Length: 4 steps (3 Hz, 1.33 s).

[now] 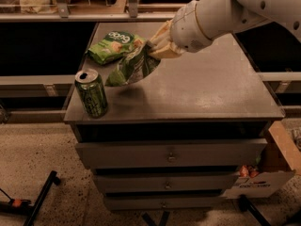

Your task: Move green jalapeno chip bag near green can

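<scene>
White robot arm (225, 11) reaches in from upper right over the grey flat-topped bench (202, 88). Tool (153, 48) sits at the end of the arm, over the back-left part of the bench top, its beige fingers (162, 41) pointing left and slightly down. Tool is pinched on the top edge of the dark-green glossy foil chip bag (131, 67), fingers pressed together on the crumpled foil.

The chip bag hangs tilted from the tool, upper end at the fingers, lower end pointing down-left toward the front-left corner. A dark shadow (129, 95) lies on the bench under it; lower tip looks just off the surface, but contact cannot be told for sure. Pale markings and a yellowish patch show on the wrinkled front.

Slim green drink can with black scribble pattern and silver top (91, 94) stands upright at the front-left corner of the bench, close to the edge. The chip bag is near the can, up and to the right of it, not touching, a gap of bare bench between them.

Flat lime-green snack bag with white lettering (110, 46) lies at the back-left of the bench, behind the can, just beside the upper part of the held chip bag; cannot tell if the two overlap or touch.

Three grey drawer fronts (171, 153) with small handles are stacked under the bench top. Open cardboard box (275, 161) sits on the floor at the right side of the bench. Black stand legs (40, 199) lie on the speckled floor at lower left.
</scene>
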Tool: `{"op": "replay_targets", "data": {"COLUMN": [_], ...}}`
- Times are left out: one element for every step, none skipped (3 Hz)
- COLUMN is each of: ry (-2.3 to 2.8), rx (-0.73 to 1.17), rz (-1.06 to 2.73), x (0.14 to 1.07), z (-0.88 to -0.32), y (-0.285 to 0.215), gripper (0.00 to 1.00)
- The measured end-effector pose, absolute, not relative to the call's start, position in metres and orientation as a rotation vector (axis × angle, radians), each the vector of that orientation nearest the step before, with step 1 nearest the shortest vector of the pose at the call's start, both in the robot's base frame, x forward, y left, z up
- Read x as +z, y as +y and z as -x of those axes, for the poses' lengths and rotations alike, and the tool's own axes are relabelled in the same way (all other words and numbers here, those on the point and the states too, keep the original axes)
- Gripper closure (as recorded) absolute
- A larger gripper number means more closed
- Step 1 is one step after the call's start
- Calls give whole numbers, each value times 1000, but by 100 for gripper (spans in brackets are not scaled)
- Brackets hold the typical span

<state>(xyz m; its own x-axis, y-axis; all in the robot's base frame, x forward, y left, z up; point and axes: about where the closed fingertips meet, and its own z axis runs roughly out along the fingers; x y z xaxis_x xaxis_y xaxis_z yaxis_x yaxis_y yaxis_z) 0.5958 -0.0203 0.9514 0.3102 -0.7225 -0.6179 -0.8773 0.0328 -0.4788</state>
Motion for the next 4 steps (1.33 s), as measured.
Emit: {"op": "replay_targets", "data": {"ry": [1470,1481,1478,1476], "rx": [239,233,235,237], "rz": [1707,1696,1699,1702], "x": [939,930,930,930], "z": [-597,-598,-597,-596], "y": [-13,-8,-7,-5], "gripper": [83,59,36,12]}}
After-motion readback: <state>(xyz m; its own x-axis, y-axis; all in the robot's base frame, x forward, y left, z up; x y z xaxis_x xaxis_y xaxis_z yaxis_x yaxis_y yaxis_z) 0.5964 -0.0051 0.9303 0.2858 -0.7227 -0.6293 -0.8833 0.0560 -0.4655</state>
